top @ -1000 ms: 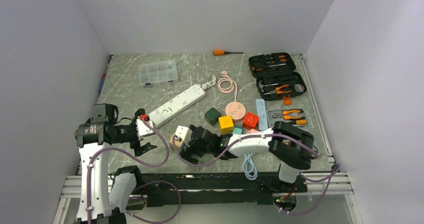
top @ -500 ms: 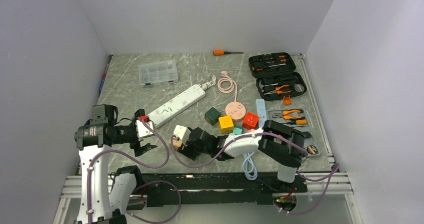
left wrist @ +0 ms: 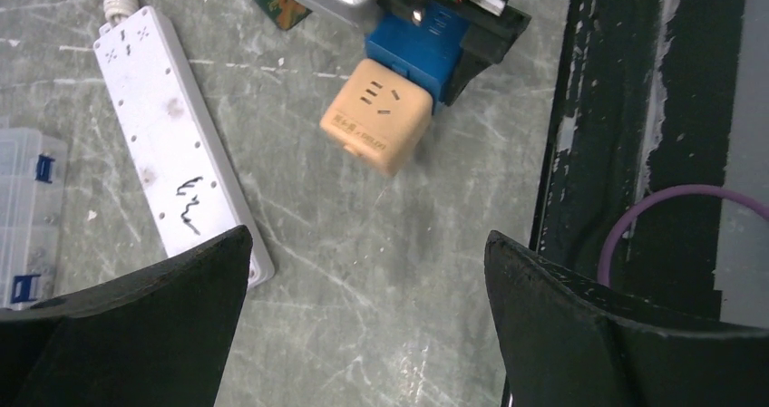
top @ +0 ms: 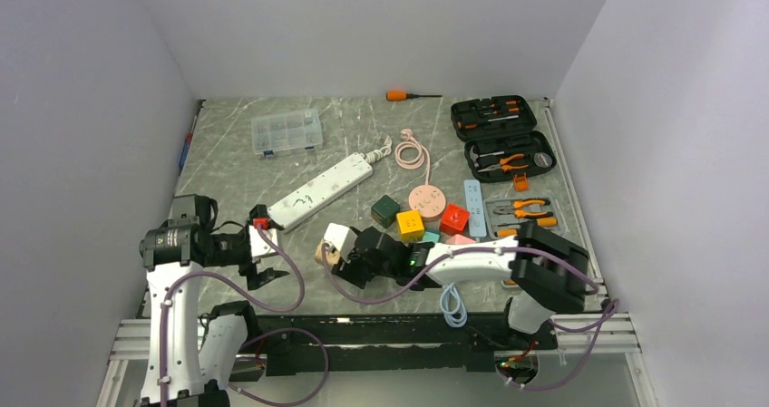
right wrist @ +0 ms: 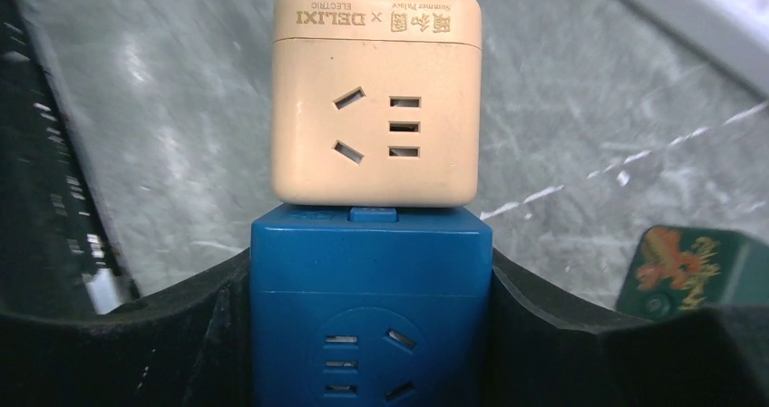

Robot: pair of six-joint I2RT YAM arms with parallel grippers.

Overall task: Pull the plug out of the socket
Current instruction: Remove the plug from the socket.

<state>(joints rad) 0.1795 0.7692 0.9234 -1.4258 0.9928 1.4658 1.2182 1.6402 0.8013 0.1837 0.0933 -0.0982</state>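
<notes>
A beige cube plug (right wrist: 375, 99) sits plugged into the end of a blue cube socket (right wrist: 372, 316). My right gripper (right wrist: 372, 280) is shut on the blue socket, its black fingers (right wrist: 181, 325) pressed flat against both sides. From above, the pair shows at the right gripper (top: 349, 253), with the beige plug (top: 324, 253) pointing left. My left gripper (left wrist: 367, 271) stands wide open over bare table, short of the beige plug (left wrist: 376, 115) and apart from it. It holds nothing.
A white power strip (top: 322, 189) lies just beyond the left gripper, with a clear organizer box (top: 287, 132) farther back. Green (top: 384, 210), yellow (top: 409, 225) and red (top: 454, 218) cubes crowd behind the right arm. The table's front edge (left wrist: 562, 153) runs close by.
The right jaws have closed onto the blue socket, and the right arm's elbow has swung right. The left gripper has shifted only slightly and stays open.
</notes>
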